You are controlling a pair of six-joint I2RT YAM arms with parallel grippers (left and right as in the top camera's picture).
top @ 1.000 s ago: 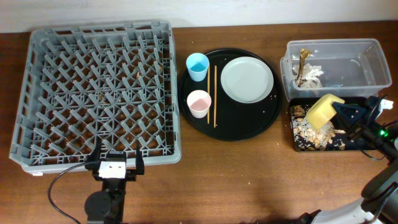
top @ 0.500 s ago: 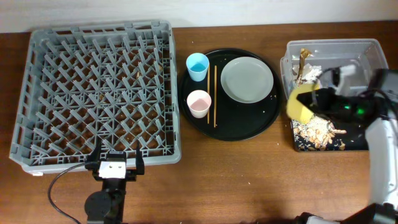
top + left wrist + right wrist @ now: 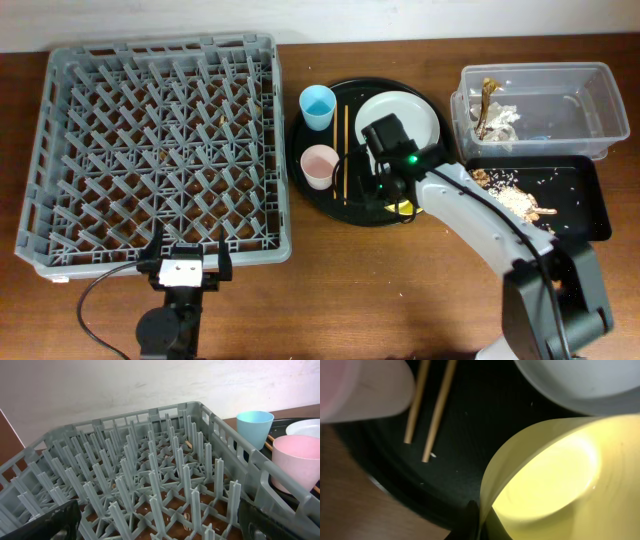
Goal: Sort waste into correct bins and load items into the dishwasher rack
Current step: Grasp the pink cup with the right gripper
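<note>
One yellow bowl [image 3: 555, 470] in R hand [image 3: 479, 519]

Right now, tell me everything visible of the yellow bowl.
The yellow bowl is thin-walled, smooth and plastic-looking, its inside empty and brightly lit. The right gripper pinches its rim, holding it over the round black tray, beside the grey plate and near the chopsticks. From overhead only a yellow sliver shows under the gripper. Whether it touches the tray cannot be told.
</note>
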